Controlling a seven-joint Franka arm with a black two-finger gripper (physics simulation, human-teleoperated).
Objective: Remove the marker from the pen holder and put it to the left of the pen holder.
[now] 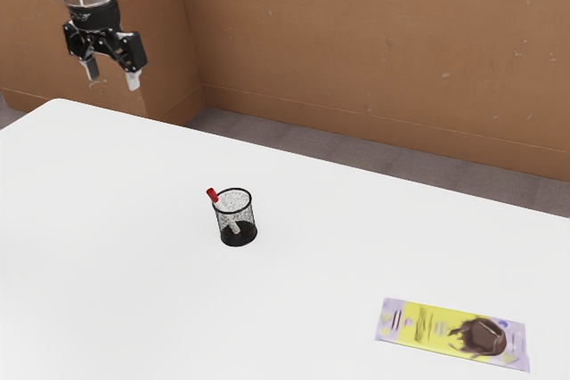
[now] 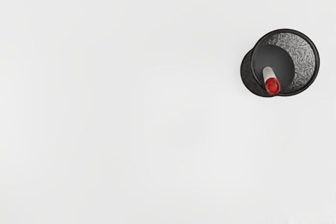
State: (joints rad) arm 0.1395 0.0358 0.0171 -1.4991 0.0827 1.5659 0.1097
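Brown walls (image 1: 374, 42) back the white table (image 1: 134, 309), where the red-capped marker (image 1: 213, 195) slants inside the mesh pen holder (image 1: 248, 216), likely propped by its rim (image 2: 318, 62), while well apart from that holder the gripper (image 1: 113, 75) hangs empty, fingers (image 1: 134, 81) spread wide, I'd guess to straddle the marker.

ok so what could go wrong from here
The tilted white marker with a red cap could slip if the open, black two-finger claw grips it askew. Only its capped end pokes above the round black mesh pen holder, so reaching low might bump and tip the holder.
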